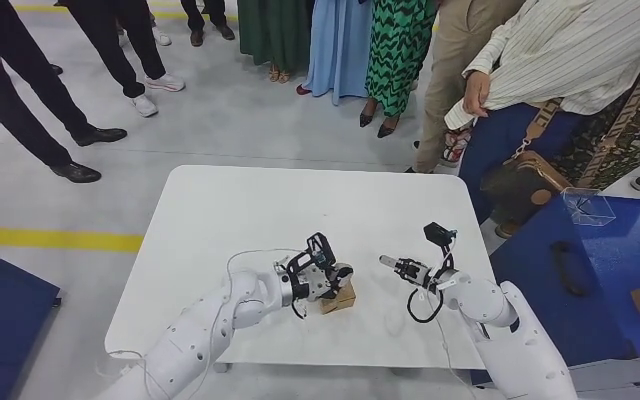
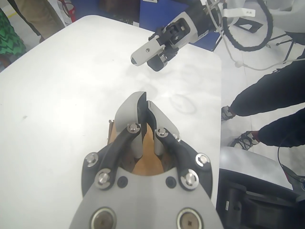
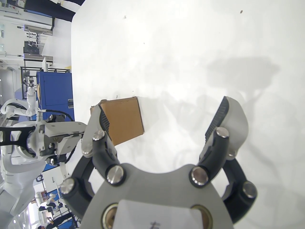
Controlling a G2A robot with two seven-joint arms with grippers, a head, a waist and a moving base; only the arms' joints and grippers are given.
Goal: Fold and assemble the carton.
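Brown cardboard carton [image 3: 122, 120] sat boxed-up near the robot's edge of the white table [image 1: 250, 220], beneath the left claw [image 2: 145, 100] with its fingers pinched together, the right claw [image 3: 163, 107] hanging wide open nearby, so I judged only closing flaps remained.

My top view sits high above the carton [image 1: 338, 297], looking down at the whole table [image 1: 220, 220] around it. The left wrist camera rides right over the carton [image 2: 147, 165] (almost touching it) and faces past it to the right gripper [image 2: 144, 63] beyond, while the right wrist camera stands a little way off, looking back at the carton [image 3: 122, 117] with the left arm [image 3: 47, 139] just behind it. All three views share the carton and the tabletop beside it.
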